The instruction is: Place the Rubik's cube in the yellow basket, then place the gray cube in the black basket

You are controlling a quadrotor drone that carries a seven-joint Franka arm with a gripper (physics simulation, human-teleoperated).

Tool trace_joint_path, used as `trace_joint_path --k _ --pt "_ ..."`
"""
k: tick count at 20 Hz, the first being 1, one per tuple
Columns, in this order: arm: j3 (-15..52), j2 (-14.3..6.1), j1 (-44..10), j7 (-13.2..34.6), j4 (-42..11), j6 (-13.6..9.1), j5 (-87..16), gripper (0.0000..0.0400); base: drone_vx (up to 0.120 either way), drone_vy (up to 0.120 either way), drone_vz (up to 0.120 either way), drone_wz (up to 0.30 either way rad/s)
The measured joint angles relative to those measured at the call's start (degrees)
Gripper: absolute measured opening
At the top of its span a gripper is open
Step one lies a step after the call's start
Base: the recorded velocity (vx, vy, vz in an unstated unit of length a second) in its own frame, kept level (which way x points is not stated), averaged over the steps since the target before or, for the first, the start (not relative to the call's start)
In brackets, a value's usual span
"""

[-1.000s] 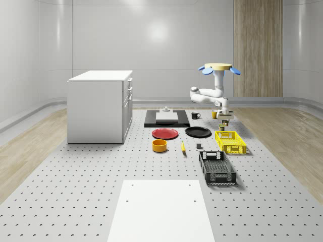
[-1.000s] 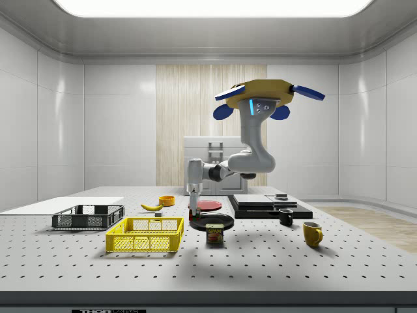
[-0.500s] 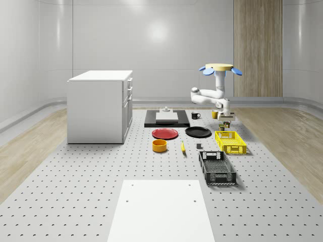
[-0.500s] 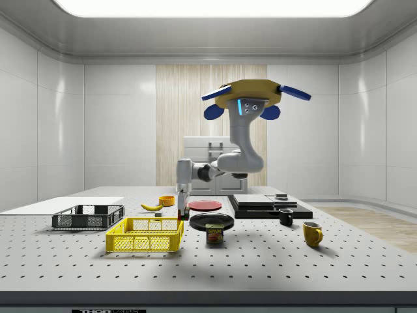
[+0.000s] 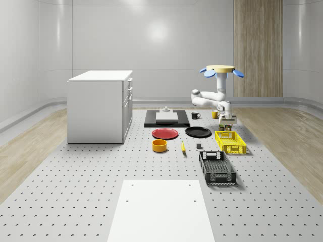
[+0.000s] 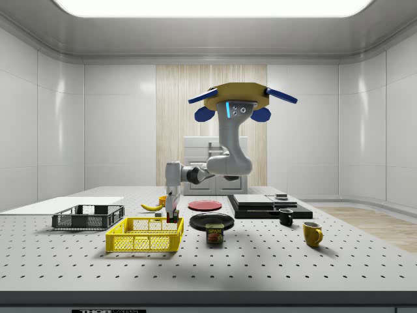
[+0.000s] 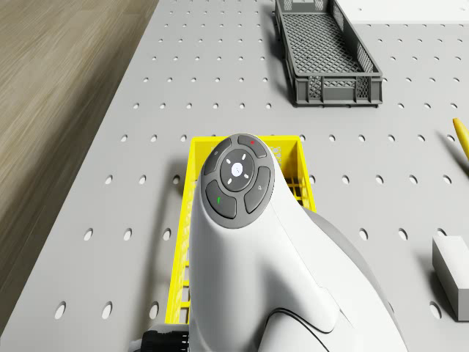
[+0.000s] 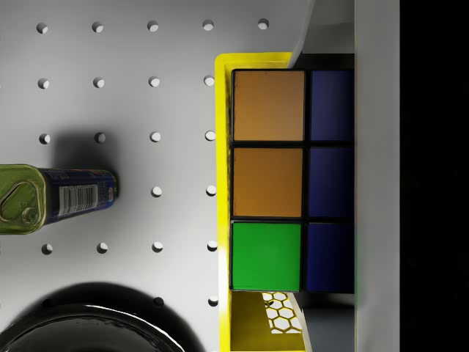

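Note:
The drone (image 5: 221, 69) hovers above the table (image 5: 75, 201) beside the far end of the yellow basket (image 5: 230, 141). Its arm reaches down, and my gripper (image 6: 172, 210) is shut on the Rubik's cube (image 8: 282, 180), just over the end of the yellow basket (image 6: 144, 235) nearest the black plate. In the wrist view the cube shows orange, green and blue tiles above the basket rim (image 8: 223, 183), with a finger (image 8: 377, 183) on each side of it. The gray cube (image 5: 199, 146) lies on the table between the banana and the yellow basket. The black basket (image 5: 217, 167) stands nearer the camera.
A Spam can (image 6: 215, 233) and a black plate (image 6: 212, 220) sit close beside the yellow basket's end. A red plate (image 5: 165, 133), orange bowl (image 5: 159, 145), banana (image 5: 182, 146), two mugs (image 6: 312, 233) and a white cabinet (image 5: 101, 106) stand farther off.
The drone and arm have shifted toward the side view's left. The gripper carried the Rubik's cube from beside the black plate to over the yellow basket's end.

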Motion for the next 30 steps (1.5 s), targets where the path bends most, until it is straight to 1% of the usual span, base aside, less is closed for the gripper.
trace_joint_path --k 8,12,19,30 --pt "0.02 -0.17 -0.04 0.03 0.01 0.16 0.07 0.0288 0.115 0.000 0.000 0.000" --pt "-1.60 -0.32 -0.26 0.04 0.32 0.82 -1.43 0.0287 0.000 0.000 0.000 0.000" --pt "-7.46 -0.43 -1.28 0.02 1.82 2.99 -6.90 0.0287 0.000 0.000 0.000 0.000" --pt "-14.96 0.42 -3.00 0.06 4.67 5.50 -14.05 0.0287 0.000 0.000 0.000 0.000"
